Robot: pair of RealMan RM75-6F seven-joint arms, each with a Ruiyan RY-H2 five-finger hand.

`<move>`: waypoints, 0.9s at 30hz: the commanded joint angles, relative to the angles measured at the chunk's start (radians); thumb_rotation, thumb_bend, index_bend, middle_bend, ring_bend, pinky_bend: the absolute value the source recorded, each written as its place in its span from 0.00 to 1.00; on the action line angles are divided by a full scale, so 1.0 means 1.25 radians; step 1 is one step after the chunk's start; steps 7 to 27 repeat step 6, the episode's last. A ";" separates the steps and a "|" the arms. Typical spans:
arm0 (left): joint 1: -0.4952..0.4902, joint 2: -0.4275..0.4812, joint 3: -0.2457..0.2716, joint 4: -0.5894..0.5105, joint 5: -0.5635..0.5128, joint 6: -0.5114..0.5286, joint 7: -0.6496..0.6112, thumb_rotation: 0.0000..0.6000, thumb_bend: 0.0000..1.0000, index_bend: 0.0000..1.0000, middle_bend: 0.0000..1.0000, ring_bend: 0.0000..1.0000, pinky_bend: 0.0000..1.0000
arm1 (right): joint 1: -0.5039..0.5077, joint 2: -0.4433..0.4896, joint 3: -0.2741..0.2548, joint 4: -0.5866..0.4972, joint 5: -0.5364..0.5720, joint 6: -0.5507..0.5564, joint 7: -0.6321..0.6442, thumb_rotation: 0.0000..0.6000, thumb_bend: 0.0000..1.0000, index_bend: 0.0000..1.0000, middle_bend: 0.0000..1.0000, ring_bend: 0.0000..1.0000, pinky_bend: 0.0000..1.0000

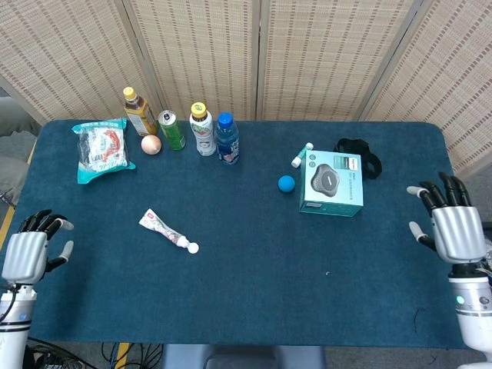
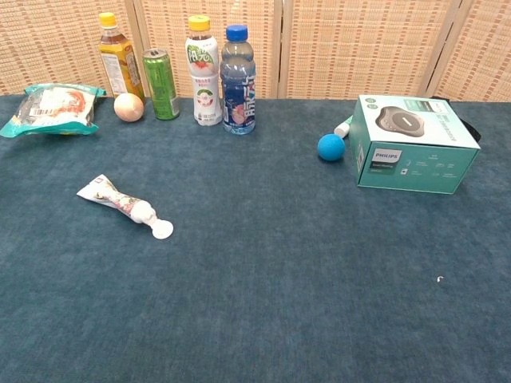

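My left hand (image 1: pixel 28 252) hung at the near-left edge of the counter (image 1: pixel 246 292), fingers apart and holding nothing; my right hand (image 1: pixel 453 227) did the same at the near-right edge, also spread and empty. Neither showed in the chest view.

Nearest my left hand, though well apart from it, lay the tube (image 1: pixel 165 231), flat on the blue cloth with its white cap (image 2: pixel 163 230) pointing near and right. I judged it light and soft, likely to buckle and slip if pinched at the crimped far end, so the firmer shoulder just behind the cap looked the better hold.

Right of centre sat the teal box (image 1: pixel 330 183), a blue ball (image 1: pixel 286 183) just beside it. Along the far-left edge stood bottles (image 1: pixel 204 129), a green can (image 1: pixel 171 128) and a snack bag (image 1: pixel 100 146).
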 commanded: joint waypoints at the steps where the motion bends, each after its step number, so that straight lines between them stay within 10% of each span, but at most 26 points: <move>1: 0.030 0.009 0.008 -0.026 0.002 0.025 0.017 1.00 0.33 0.42 0.33 0.17 0.16 | -0.035 -0.015 -0.010 0.009 0.013 0.025 0.015 1.00 0.17 0.29 0.25 0.04 0.11; 27: 0.051 0.018 0.015 -0.056 0.017 0.031 0.024 1.00 0.33 0.42 0.33 0.17 0.16 | -0.070 -0.019 -0.017 0.005 0.014 0.045 0.023 1.00 0.17 0.29 0.25 0.04 0.11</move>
